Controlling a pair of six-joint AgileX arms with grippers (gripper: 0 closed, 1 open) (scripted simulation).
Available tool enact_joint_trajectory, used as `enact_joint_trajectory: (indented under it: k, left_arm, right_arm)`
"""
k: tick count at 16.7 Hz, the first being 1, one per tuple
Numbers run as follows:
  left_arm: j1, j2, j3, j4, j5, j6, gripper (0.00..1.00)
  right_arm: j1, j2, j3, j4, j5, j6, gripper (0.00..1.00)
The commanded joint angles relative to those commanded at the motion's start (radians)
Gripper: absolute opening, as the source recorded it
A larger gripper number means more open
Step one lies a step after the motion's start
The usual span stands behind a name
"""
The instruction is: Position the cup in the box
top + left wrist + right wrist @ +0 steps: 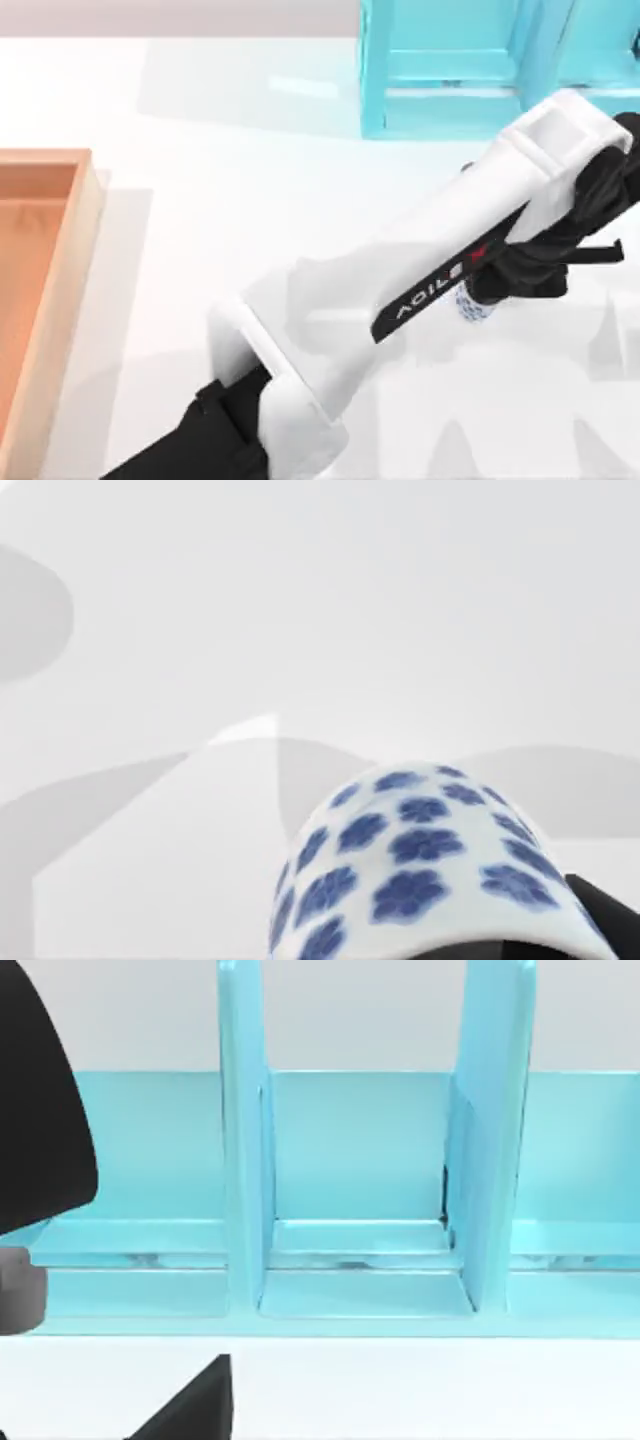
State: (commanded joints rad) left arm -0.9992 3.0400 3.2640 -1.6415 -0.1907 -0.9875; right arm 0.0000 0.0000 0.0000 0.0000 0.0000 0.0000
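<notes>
The cup (476, 306), white with blue flowers, peeks out from under my left arm at the table's right side. It looms close in the left wrist view as the cup (420, 865), right at my left gripper (500, 285). The gripper hangs down over it from the arm's black wrist. Bare white table lies behind the cup. The box (60, 290), orange-brown inside with a tan rim, lies at the table's far left edge, far from the cup.
A turquoise shelf-like frame (460, 70) stands at the back right, also seen as the frame (360, 1190) in the right wrist view. My left arm (400, 300) stretches diagonally across the middle. White table (220, 200) separates cup and box.
</notes>
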Motion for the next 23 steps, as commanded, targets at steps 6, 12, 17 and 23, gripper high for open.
enact_joint_trajectory:
  k: [6,12,17,23]
  left_arm:
    - [0.367,-0.339,-0.514,0.205,0.134,0.270,0.00]
    - [0.784,-0.812,-1.136,0.388,0.241,0.662,0.00]
    - [1.062,-1.181,-1.579,0.453,0.264,0.992,0.00]
    - [1.230,-1.447,-1.871,0.466,0.244,1.231,0.00]
  right_arm:
    - [0.000,0.000,0.000,0.000,0.000,0.000,1.00]
    - [0.000,0.000,0.000,0.000,0.000,0.000,1.00]
    - [0.000,0.000,0.000,0.000,0.000,0.000,1.00]
    - [0.000,0.000,0.000,0.000,0.000,0.000,1.00]
